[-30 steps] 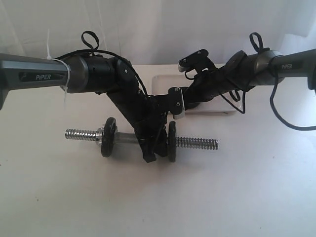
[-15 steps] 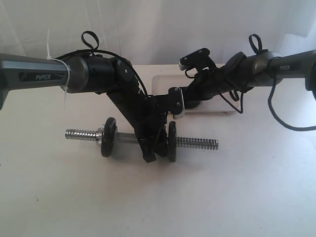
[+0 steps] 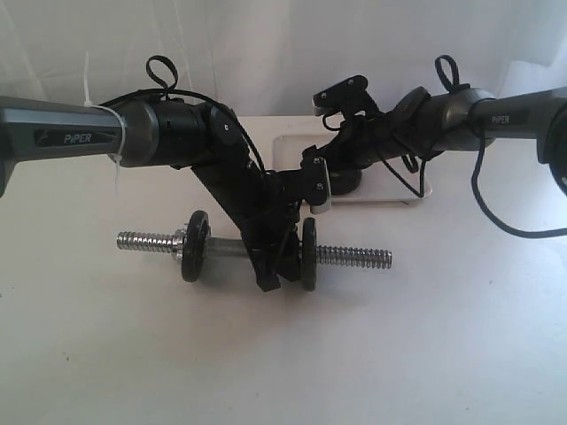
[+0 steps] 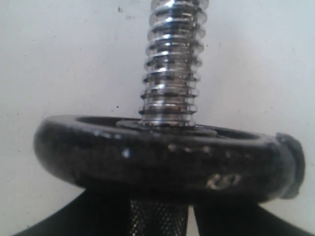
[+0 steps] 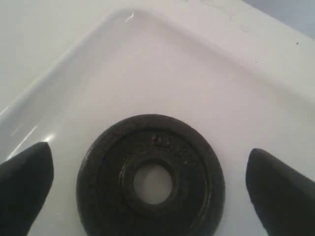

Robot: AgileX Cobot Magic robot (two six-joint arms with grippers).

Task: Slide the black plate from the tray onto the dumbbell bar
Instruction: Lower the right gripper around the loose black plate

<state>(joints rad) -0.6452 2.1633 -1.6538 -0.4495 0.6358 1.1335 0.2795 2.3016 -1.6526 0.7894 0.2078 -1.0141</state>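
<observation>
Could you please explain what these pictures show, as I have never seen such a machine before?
This is a robot with two arms, each ending in a gripper. The wide picture comes from a camera off the arms; the two close-ups come from cameras on the wrists. On the white table lies the dumbbell bar, already carrying a left disc and a right disc. The left gripper appears clamped on the bar's middle; its camera looks along a threaded end past one disc. Farther back, the tray holds the black plate, lying flat. The right gripper hangs open over it, one finger each side, holding nothing.
</observation>
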